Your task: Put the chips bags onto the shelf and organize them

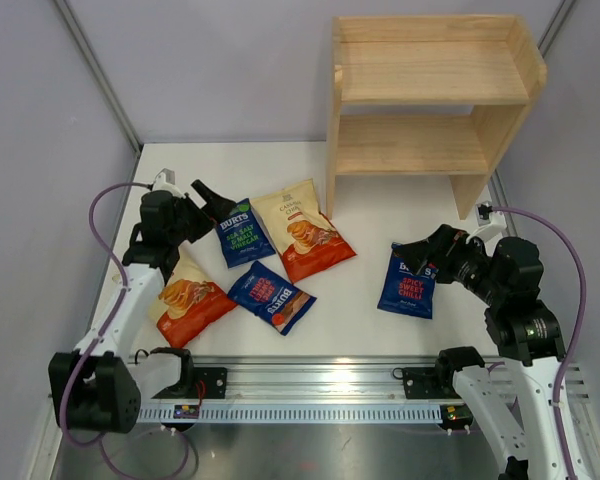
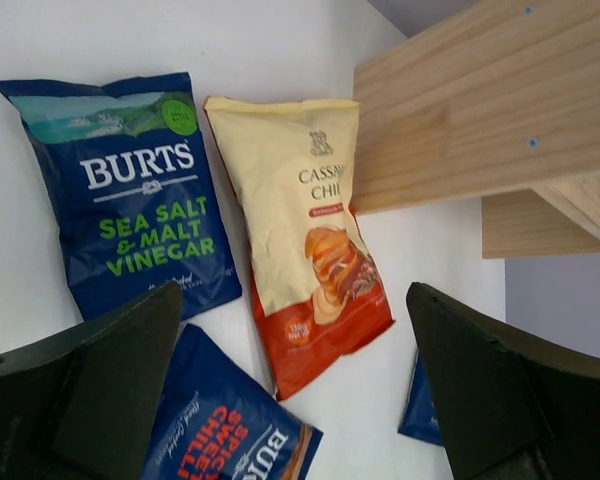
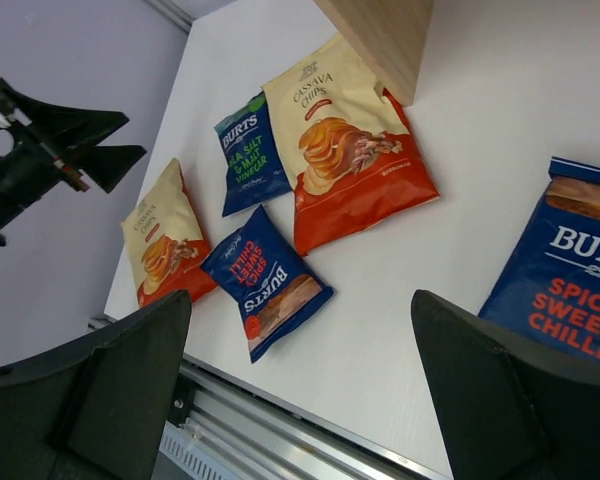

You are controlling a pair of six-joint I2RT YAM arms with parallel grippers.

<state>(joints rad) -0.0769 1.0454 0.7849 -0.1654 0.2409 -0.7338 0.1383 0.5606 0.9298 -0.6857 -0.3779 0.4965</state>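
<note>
Five chips bags lie flat on the white table. These are a blue Burts sea salt bag [image 1: 242, 232] [image 2: 130, 190] [image 3: 248, 155], a cream cassava bag [image 1: 302, 228] [image 2: 305, 240] [image 3: 345, 160], a blue Burts chilli bag [image 1: 271, 295] [image 2: 220, 420] [image 3: 265, 280], a second cassava bag [image 1: 188, 298] [image 3: 165, 235] at the left, and a third Burts bag [image 1: 408, 280] [image 3: 575, 270] at the right. The wooden shelf [image 1: 430, 90] [image 2: 480, 110] stands empty at the back right. My left gripper [image 1: 212, 205] [image 2: 290, 390] hovers open by the sea salt bag. My right gripper [image 1: 416, 256] [image 3: 300, 380] is open over the right Burts bag's top edge.
A metal rail [image 1: 310, 385] [image 3: 280, 430] runs along the table's near edge. Grey walls close in the left and right sides. The shelf's near leg [image 3: 380, 30] stands just behind the middle cassava bag.
</note>
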